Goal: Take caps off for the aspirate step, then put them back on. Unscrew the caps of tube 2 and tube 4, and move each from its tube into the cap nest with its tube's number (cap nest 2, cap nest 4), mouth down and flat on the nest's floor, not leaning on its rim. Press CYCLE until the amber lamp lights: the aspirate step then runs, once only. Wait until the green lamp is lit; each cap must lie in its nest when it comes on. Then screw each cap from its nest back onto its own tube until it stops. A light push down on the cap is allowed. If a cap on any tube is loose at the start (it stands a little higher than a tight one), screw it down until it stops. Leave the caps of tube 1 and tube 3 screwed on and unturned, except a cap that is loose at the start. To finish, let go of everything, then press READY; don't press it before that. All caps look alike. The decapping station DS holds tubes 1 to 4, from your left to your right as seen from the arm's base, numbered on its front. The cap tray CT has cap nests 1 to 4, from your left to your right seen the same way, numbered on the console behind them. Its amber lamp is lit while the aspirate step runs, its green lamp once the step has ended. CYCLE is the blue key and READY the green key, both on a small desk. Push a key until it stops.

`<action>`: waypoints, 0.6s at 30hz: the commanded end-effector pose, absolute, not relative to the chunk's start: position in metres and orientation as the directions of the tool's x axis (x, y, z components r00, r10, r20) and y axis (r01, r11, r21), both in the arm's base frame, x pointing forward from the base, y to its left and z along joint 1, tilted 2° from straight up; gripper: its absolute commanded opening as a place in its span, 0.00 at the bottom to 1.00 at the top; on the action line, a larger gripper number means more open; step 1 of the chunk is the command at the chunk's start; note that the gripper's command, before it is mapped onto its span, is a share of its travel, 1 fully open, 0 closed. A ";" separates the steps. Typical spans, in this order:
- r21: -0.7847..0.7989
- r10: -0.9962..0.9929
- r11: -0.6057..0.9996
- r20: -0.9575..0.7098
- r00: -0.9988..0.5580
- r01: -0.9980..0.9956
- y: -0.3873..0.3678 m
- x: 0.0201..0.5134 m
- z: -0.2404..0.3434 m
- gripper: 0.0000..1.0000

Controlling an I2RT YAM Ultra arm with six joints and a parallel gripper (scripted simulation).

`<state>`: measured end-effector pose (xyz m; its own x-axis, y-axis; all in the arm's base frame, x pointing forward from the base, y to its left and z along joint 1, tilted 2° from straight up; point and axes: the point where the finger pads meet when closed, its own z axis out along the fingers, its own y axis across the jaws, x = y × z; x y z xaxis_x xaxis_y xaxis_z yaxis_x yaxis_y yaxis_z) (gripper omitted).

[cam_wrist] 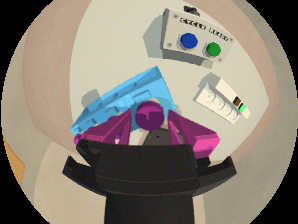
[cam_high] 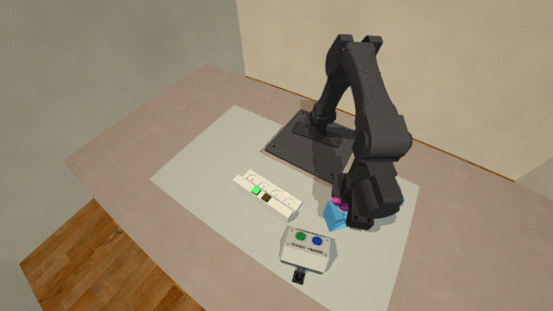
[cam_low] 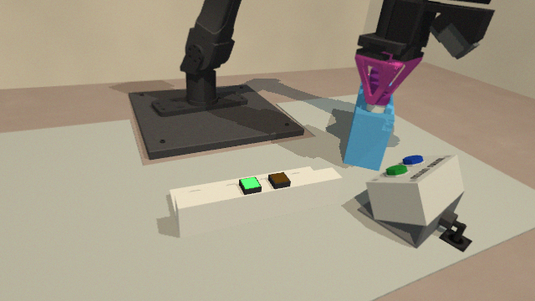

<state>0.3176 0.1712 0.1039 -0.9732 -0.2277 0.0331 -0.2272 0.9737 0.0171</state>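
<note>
The blue decapping station [cam_low: 368,134] stands right of the arm's base; it also shows in the top view [cam_high: 334,216] and in the wrist view [cam_wrist: 123,99]. My gripper [cam_low: 378,98] points down onto its top, its magenta fingers apart on either side of a purple cap [cam_wrist: 149,116] that sits on a tube. The fingers stand open around the cap, not clamped on it. I cannot tell which tube number this is; the arm hides the other caps. The cap tray [cam_high: 268,195] shows empty nests.
On the tray's console [cam_low: 255,196] the green lamp [cam_low: 250,185] is lit and the amber lamp [cam_low: 279,180] is dark. The key desk [cam_low: 414,192] with the green key [cam_low: 396,170] and the blue key [cam_low: 413,159] stands close in front of the station.
</note>
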 end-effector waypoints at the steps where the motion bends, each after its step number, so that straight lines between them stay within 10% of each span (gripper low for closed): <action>1: 0.025 -0.394 0.919 0.013 -0.919 -0.394 0.173 0.320 0.109 0.49; 18: 0.028 -0.765 0.644 0.001 -0.644 -0.764 0.173 0.321 0.109 0.49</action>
